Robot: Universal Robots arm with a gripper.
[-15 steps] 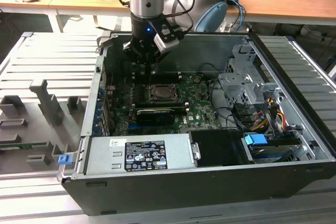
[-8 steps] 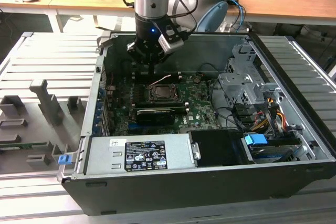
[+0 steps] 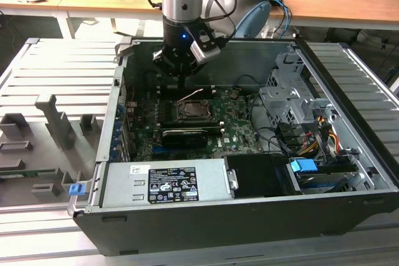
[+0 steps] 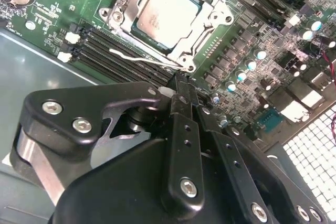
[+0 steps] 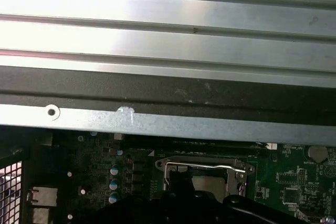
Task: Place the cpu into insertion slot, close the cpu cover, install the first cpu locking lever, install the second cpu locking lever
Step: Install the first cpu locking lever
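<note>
Arm pose: the arm came straight down into the open computer case [image 3: 349, 154], its wrist upright and the gripper [image 3: 176, 74] hanging above the far edge of the motherboard [image 3: 234, 123].
Gripper state: the black fingers [image 4: 181, 103] were drawn tightly together, clenched on nothing that could be seen.
Cpu: the cpu [image 4: 165, 17] lay flat in the insertion slot [image 4: 137, 27], just ahead of the fingertips in the second wrist view and below them in the exterior view.
Cpu cover: the cpu cover [image 4: 210, 22] lay down around the chip, its metal face showing through the window.
Locking lever: a thin wire lever [image 4: 139, 57] stood raised at an angle from the socket edge nearest the gripper, close by the fingertips; it was not latched.
Writing: the white label [image 3: 171, 185] on the power supply [image 3: 124, 185], well apart from the gripper, carried print too small to make out; markings on the chip were also unclear.
</note>
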